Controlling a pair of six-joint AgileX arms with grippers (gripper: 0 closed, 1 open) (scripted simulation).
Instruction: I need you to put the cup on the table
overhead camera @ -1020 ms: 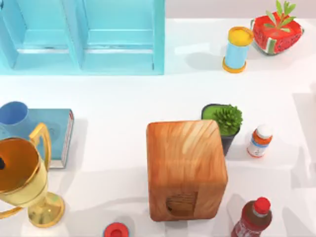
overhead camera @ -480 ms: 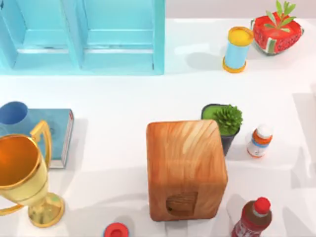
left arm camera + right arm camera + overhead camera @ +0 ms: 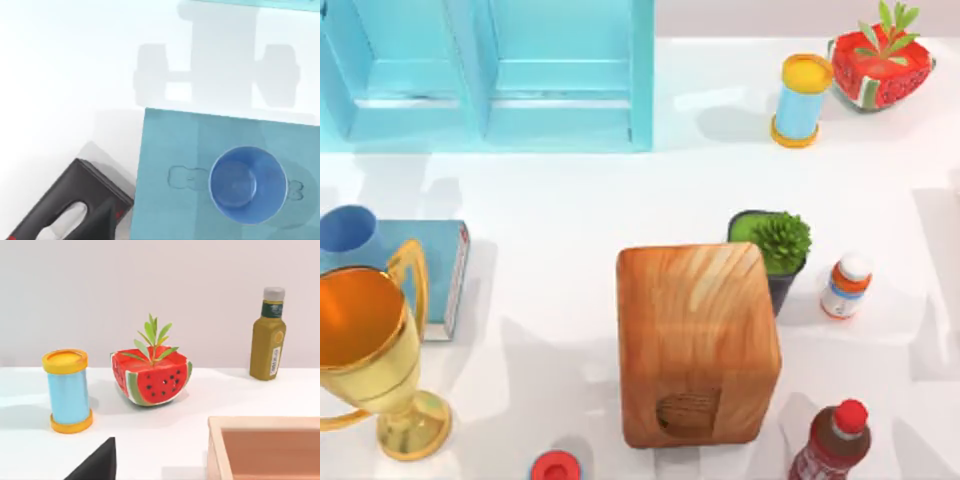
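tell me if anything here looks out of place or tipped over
The cup stands upright on the teal book at the table's left edge rather than on the tabletop. Nothing looks spilled or tipped.

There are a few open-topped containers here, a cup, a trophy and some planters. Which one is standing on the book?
The small blue cup, upright on the teal book at the table's left. The gold trophy stands on the tabletop beside the book.
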